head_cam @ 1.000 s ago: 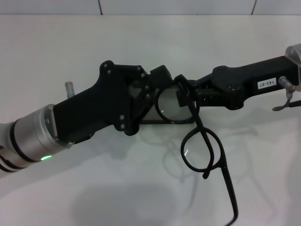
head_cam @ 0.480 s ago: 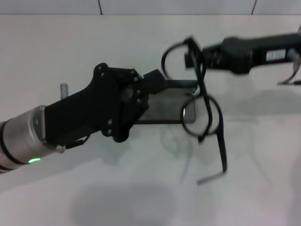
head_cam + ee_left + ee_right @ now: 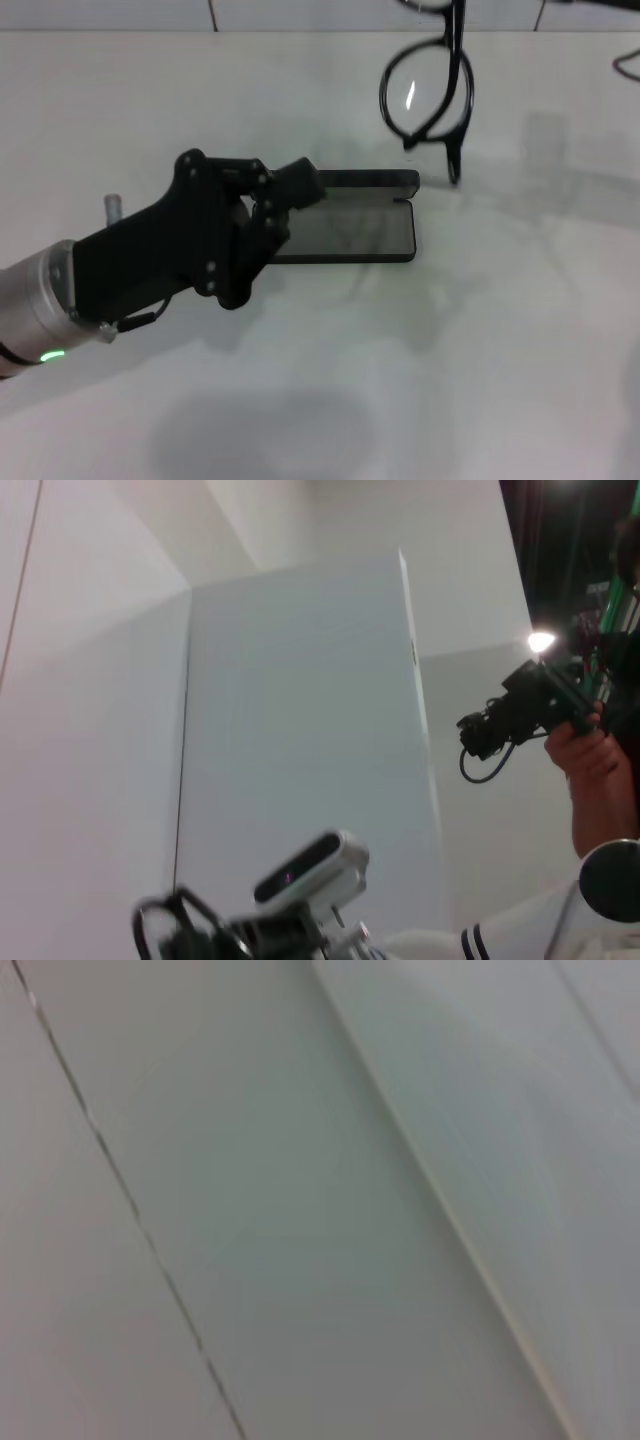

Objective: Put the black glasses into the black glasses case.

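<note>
The black glasses (image 3: 428, 85) hang above the bench (image 3: 500, 350), beyond the open black glasses case (image 3: 355, 225); their holder is out of view. Light, fragile; grip the bridge. Left gripper (image 3: 285, 200) closed in the air above the case

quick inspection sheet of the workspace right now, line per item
surface: white table, shadows only.
job's things: black glasses hang in the air beyond the case, upper part cut off by the picture's edge; black glasses case lies open on the table, grey lining showing.
clutter: nothing seen.
grippers: left gripper above the case's left end; right gripper not in view.
cables: a dark loop at the right edge.
surroundings: left wrist view shows white panels and a person's hand holding a camera.
</note>
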